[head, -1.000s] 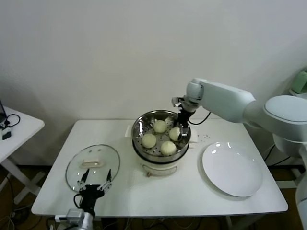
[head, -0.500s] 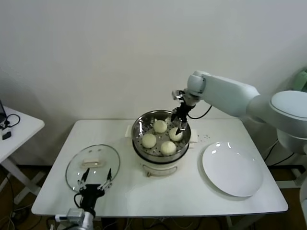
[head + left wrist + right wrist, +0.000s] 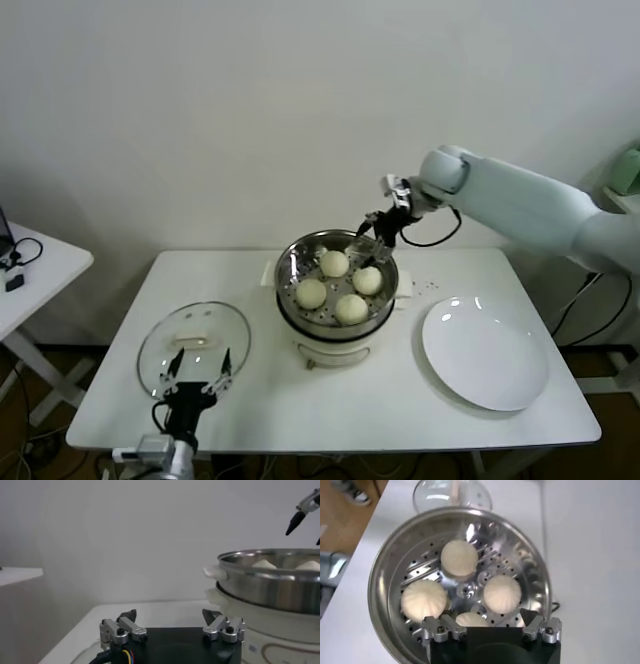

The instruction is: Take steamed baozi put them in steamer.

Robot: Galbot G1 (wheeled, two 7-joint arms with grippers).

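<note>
Even, soft indoor light, pale wall slightly grey, faint shadows under the steamer (image 3: 336, 290) toward 6 o'clock, bright glare on its steel floor (image 3: 470, 587), white plate (image 3: 485, 353) with small highlights, wrist views softly blurred

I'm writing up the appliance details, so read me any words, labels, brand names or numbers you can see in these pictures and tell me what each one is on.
No readable text in any view.
Steamer: its white pot base shows a faint curved mark in the left wrist view, too blurred to read.
Glass lid, white plate, table: no print visible.
</note>
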